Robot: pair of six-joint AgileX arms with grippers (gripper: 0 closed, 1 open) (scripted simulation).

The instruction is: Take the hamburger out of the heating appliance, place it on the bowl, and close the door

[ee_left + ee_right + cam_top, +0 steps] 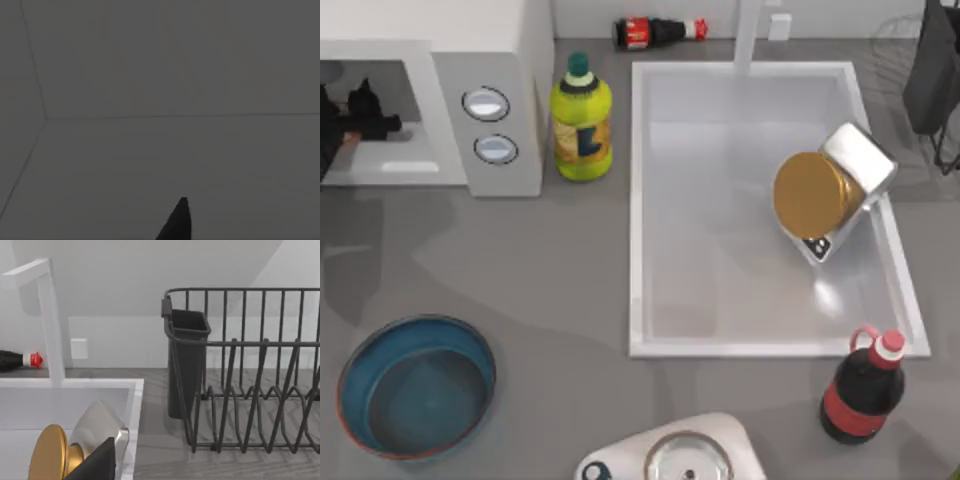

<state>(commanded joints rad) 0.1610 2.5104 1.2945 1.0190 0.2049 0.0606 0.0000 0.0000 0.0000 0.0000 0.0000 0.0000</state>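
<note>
- One white microwave (440,90) is seen at the table's (560,260) far left, with two round silver knobs (486,103) on its side panel; its cavity stands open.
- The left tool (360,115) is seen as a dark shape reaching inside that cavity; whether its fingers are open or closed, or hold anything, cannot be told.
- The left wrist view is dark grey, showing bare inner walls and one black fingertip (177,222) at the edge.
- The hamburger cannot be made out, and the door is cut off at the left edge.
- One dark-blue bowl (365,345) with a reddish rim is placed at the near left, empty, well apart from the microwave.
- Three bottles are counted: one yellow-green bottle (581,120) just beside the microwave, one dark cola bottle (660,31) lying at the back, one dark red-labelled bottle (862,388) upright at the near right.
- One white sink (650,200) holds a gold round lid (812,193) on a tilted metal container (860,160).
- One white appliance with a metal ring (685,455) is cut off at the near edge.
- The right arm (932,70) is parked at the far right; one dark finger (97,462) is seen near a black wire rack (250,370), and the state of its tool cannot be told.
</note>
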